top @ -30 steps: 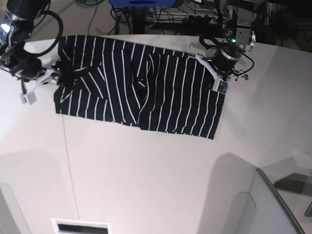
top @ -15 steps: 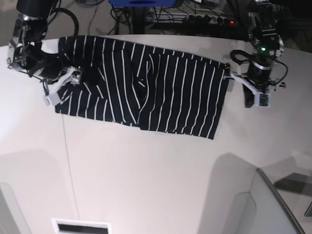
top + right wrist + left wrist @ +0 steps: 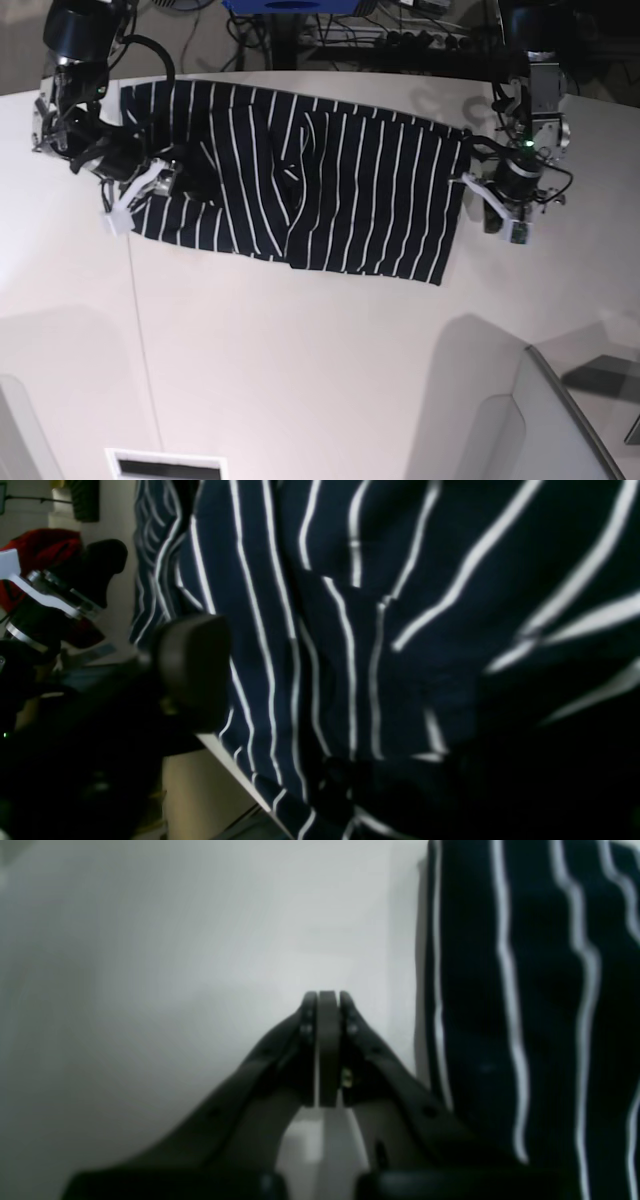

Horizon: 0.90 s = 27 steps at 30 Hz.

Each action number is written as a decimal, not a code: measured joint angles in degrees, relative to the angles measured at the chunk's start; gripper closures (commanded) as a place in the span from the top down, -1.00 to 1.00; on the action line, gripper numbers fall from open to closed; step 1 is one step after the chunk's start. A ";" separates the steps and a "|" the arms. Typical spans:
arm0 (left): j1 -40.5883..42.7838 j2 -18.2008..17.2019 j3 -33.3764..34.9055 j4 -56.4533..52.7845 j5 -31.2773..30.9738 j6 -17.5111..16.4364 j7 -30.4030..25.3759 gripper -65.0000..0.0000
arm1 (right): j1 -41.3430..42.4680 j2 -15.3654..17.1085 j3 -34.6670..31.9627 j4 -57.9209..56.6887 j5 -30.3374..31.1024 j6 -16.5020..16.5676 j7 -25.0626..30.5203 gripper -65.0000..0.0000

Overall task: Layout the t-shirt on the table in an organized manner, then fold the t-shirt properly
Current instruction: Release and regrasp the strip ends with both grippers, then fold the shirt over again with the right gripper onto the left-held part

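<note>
One t-shirt (image 3: 300,185) on one table (image 3: 300,360); two grippers alongside.

Striped t-shirt (image 3: 320,195) spread on white table (image 3: 300,360), pincers (image 3: 500,222) at both ends

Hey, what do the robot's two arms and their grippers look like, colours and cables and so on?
Both arms are black with looping black cables. The left gripper has white finger brackets, and a small green light glows on its wrist. Up close, the left gripper's fingers are dark, curved and tapering. The right gripper also carries white brackets, with a rounded black pad.
</note>
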 measured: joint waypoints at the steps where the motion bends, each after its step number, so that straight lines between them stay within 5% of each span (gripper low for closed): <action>1: -0.26 -0.04 1.53 -0.70 -0.02 -0.13 0.42 -1.00 | 0.02 0.00 0.00 -0.13 -0.55 -0.24 -0.31 0.25; 3: -0.11 0.46 4.02 -1.42 -0.22 -0.15 -0.90 -1.00 | -0.04 0.00 0.00 -0.28 -0.90 -0.37 -0.81 0.10; 18: 5.84 1.95 4.52 -0.09 -1.81 1.11 -6.12 -1.00 | -0.20 2.56 -0.28 -0.15 0.04 0.04 -4.26 0.12; 20: 6.32 2.19 4.55 0.02 -2.25 1.01 -6.32 -1.00 | 0.02 2.56 -0.28 -0.15 -0.22 -0.04 -4.70 -0.07; 24: 6.58 2.19 4.55 0.07 -2.56 0.92 -6.69 -1.00 | 1.05 2.86 -0.28 -0.31 -3.19 -1.40 -7.13 -0.89; 27: 6.47 2.19 4.50 0.04 -2.49 0.90 -6.64 -1.00 | 1.44 3.19 -1.90 -0.37 -3.37 -1.49 -8.48 -0.94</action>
